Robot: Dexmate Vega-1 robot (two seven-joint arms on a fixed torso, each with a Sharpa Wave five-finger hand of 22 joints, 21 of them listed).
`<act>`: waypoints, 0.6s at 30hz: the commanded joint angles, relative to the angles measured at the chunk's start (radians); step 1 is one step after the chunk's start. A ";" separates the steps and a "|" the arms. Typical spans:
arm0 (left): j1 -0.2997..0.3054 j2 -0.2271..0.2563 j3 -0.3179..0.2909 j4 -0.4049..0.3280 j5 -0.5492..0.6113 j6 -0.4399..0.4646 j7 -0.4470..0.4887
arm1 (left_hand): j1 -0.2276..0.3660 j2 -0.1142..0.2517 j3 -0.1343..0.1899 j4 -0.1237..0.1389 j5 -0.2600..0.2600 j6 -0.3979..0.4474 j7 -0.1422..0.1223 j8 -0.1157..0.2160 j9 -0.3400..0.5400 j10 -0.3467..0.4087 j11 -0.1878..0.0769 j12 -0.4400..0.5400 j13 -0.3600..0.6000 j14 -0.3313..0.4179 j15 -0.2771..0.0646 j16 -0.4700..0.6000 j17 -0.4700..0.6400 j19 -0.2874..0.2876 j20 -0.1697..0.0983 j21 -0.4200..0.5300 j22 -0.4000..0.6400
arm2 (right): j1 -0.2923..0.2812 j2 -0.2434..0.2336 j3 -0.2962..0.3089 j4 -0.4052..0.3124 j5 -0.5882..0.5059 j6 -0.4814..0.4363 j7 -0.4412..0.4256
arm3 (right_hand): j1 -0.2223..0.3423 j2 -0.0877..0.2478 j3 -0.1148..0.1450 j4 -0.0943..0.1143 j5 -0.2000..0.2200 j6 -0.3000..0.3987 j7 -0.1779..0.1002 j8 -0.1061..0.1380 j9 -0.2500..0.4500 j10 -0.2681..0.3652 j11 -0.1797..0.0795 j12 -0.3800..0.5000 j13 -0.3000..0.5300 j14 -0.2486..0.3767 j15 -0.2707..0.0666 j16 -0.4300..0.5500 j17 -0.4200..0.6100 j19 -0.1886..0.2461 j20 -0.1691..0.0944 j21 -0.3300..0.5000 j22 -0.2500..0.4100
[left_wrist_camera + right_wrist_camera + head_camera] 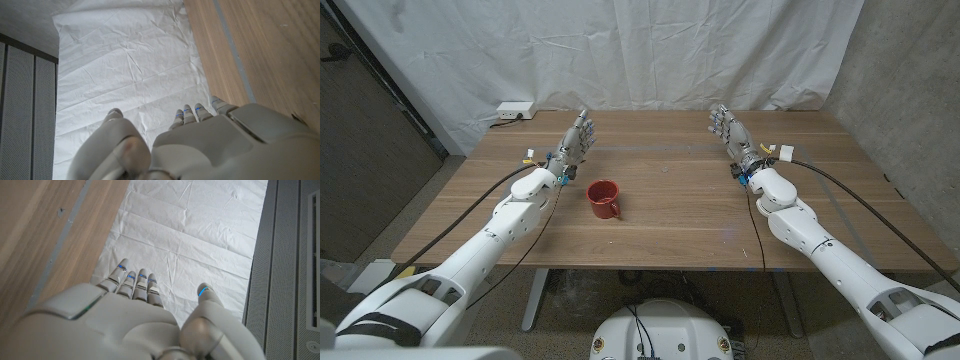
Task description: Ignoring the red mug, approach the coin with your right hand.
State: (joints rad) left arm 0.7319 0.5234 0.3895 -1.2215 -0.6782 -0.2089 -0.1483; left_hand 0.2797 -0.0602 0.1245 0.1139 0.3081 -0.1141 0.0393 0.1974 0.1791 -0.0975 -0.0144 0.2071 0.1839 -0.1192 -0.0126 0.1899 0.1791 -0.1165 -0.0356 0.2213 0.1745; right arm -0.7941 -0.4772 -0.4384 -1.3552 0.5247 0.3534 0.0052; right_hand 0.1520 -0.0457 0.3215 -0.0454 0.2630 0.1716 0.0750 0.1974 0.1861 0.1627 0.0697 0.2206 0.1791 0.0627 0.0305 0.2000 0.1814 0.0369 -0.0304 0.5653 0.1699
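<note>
A red mug (pixel 604 198) stands upright a little left of the table's middle, its handle toward the front. A tiny pale speck (pixel 725 232) on the wood at the front right may be the coin; it is too small to tell. My right hand (pixel 730 130) is raised over the far right of the table, fingers (pixel 135 282) straight and apart, holding nothing. My left hand (pixel 576 138) is raised the same way over the far left, behind the mug, fingers (pixel 192 114) extended and empty.
The wooden table (pixel 670 225) runs to a white curtain (pixel 620 50) at the back. A white socket box (pixel 515 109) lies at the back left corner. Cables trail along both arms. A dark panel stands at the left.
</note>
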 commanded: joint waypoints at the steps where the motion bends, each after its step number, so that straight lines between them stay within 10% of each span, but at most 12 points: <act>1: 0.010 0.003 -0.004 -0.003 0.001 -0.018 -0.004 | 0.009 0.007 0.001 -0.006 0.008 0.002 0.002 0.003 0.005 0.005 0.003 -0.001 0.002 0.000 0.008 0.000 0.003 -0.002 -0.068 -0.006 0.006 | 0.008 0.002 -0.014 -0.010 -0.046 0.017 -0.016 | 0.015 0.000 0.004 -0.006 0.004 0.008 -0.001 0.006 0.003 0.007 -0.001 0.002 0.004 0.004 0.000 0.000 0.002 0.008 -0.039 -0.005 0.003; 18: 0.023 0.010 -0.002 -0.026 0.010 -0.026 0.000 | 0.017 0.014 0.003 -0.009 0.008 0.008 0.003 0.004 0.005 0.010 0.005 0.000 0.002 0.003 0.008 0.000 0.003 0.001 -0.068 -0.007 0.006 | 0.040 0.029 -0.032 0.026 -0.076 0.066 0.000 | 0.020 0.004 0.005 -0.010 0.003 0.010 -0.006 0.005 0.003 0.010 -0.003 0.002 0.004 0.007 0.001 -0.001 0.003 0.011 -0.039 -0.014 0.003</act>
State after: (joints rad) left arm 0.7414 0.5255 0.3878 -1.2247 -0.6745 -0.2303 -0.1560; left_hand 0.2889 -0.0510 0.1227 0.1100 0.3081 -0.1105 0.0429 0.1974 0.1790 -0.0921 -0.0090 0.2071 0.1839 -0.1142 -0.0077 0.1899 0.1790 -0.1165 -0.0356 0.2136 0.1745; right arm -0.7748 -0.4625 -0.4578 -1.3513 0.4736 0.3921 -0.0033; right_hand 0.1573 -0.0404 0.3259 -0.0495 0.2630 0.1735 0.0731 0.1973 0.1862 0.1626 0.0697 0.2206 0.1790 0.0626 0.0305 0.2000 0.1815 0.0423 -0.0359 0.5575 0.1698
